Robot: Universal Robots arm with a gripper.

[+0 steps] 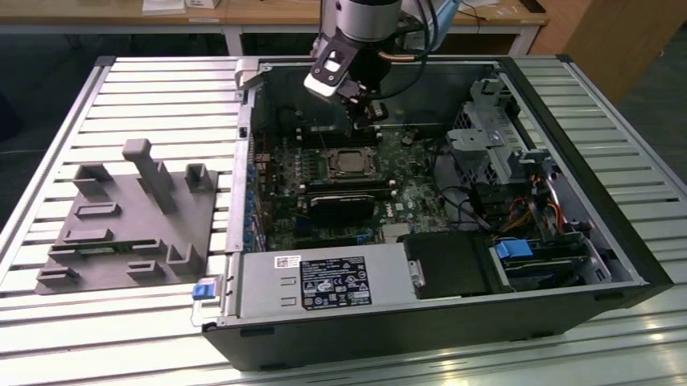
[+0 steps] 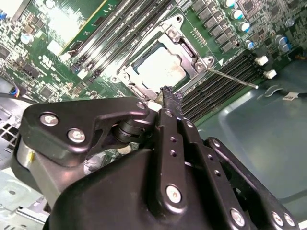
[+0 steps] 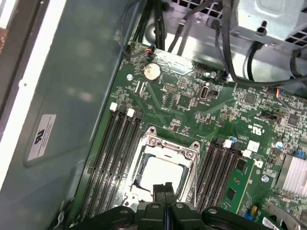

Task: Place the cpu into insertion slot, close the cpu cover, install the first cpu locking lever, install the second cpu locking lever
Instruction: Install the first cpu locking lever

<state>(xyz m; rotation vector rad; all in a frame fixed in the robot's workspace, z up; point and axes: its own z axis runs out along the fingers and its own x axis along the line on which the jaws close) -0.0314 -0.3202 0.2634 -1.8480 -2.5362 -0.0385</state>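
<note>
Cpu (image 3: 163,173): was found seated in slot (image 3: 130,194), framed by cover (image 3: 166,144); judged light, stiff, fragile, best taken by edges. Gripper (image 3: 164,188): was seen pressed closed, empty, just above.

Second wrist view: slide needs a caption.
Shut gripper hovers by the cpu cover lying flat over the cpu.

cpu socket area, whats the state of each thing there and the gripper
cpu: seated in the insertion slot
cpu cover: down over the cpu
locking lever: sticking out from the slot's corner, not latched
gripper: shut, tips by the slot's edge
computer case: side open
</note>
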